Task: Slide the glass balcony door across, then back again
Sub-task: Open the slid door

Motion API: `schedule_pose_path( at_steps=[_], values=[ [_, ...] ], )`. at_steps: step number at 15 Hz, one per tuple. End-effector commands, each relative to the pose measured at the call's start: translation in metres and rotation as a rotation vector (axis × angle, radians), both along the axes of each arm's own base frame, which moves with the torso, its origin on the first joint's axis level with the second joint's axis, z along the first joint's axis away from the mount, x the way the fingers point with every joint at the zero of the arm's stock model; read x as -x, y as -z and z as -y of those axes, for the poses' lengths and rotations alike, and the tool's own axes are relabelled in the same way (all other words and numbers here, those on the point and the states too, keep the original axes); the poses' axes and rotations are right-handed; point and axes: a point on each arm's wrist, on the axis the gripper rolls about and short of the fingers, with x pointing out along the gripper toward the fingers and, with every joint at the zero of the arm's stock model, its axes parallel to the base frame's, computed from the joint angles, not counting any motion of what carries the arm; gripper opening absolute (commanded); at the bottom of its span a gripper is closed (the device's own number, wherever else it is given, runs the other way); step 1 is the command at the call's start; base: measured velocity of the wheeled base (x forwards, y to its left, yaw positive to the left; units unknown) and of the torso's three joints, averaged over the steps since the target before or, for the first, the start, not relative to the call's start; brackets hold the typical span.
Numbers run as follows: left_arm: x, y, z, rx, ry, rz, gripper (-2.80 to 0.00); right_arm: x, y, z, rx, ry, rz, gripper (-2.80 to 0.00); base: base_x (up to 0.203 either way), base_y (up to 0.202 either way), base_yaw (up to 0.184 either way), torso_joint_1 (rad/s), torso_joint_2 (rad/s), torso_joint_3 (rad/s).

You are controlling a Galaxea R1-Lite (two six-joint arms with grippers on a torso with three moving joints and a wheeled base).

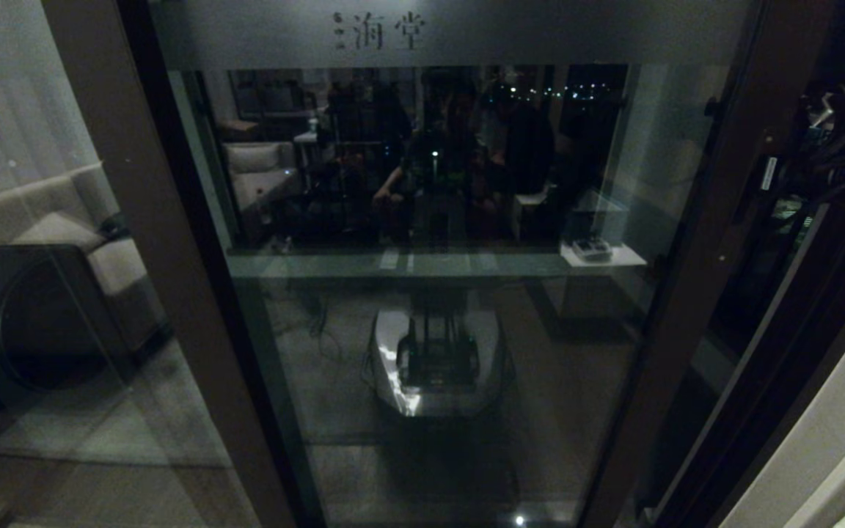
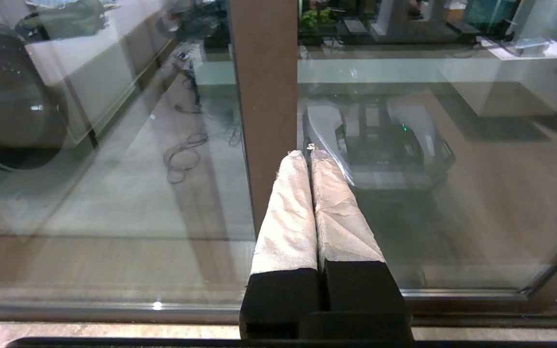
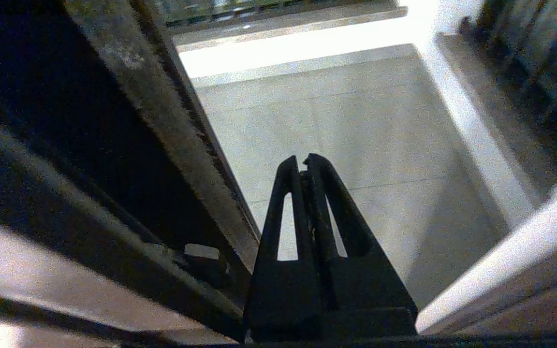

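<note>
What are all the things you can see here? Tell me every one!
glass balcony door: one, clear glass in a dark brown frame, straight ahead.
frosted band: one, grey with dark characters, across the top of the door.
side glass panel: one, clear, to the left of the door.
reflected robot base: one, white and black, mirrored low in the door glass.
balcony floor: one, pale grey tiles, beyond the opening at the door's edge.
wall: one, white, at the far lower right.
left gripper: one, white-wrapped fingers, shut, right by a brown frame post.
right gripper: one, black, shut, in the opening beside a dark frame edge, above the tiles.
</note>
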Motion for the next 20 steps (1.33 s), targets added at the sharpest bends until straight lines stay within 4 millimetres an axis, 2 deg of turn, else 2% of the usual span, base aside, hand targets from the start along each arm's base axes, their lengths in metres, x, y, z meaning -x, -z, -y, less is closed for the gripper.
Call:
schedule_pose_path(
  at_steps=[1, 8, 10, 14, 20],
  values=[
    [0.000, 0.000, 0.000, 0.000, 0.000, 0.000, -2.80, 0.000, 0.000, -0.001, -0.001, -0.003, 0.001, -2.80, 0.000, 0.000, 0.000, 0.000, 0.00, 0.000],
    [0.000, 0.000, 0.000, 0.000, 0.000, 0.000, -2.80, 0.004, 0.001, -0.006, -0.045, -0.005, -0.015, -2.80, 0.000, 0.000, 0.000, 0.000, 0.00, 0.000],
    [0.000, 0.000, 0.000, 0.000, 0.000, 0.000, -2.80, 0.007, -0.004, -0.013, -0.081, -0.011, -0.008, -2.80, 0.000, 0.000, 0.000, 0.000, 0.00, 0.000],
    [0.000, 0.000, 0.000, 0.000, 0.000, 0.000, -2.80, 0.011, -0.003, -0.020, -0.101, -0.026, -0.020, -2.80, 0.000, 0.000, 0.000, 0.000, 0.00, 0.000],
    [0.000, 0.000, 0.000, 0.000, 0.000, 0.000, -2.80, 0.031, -0.011, -0.023, -0.119, -0.065, -0.027, -2.80, 0.000, 0.000, 0.000, 0.000, 0.00, 0.000]
  ],
)
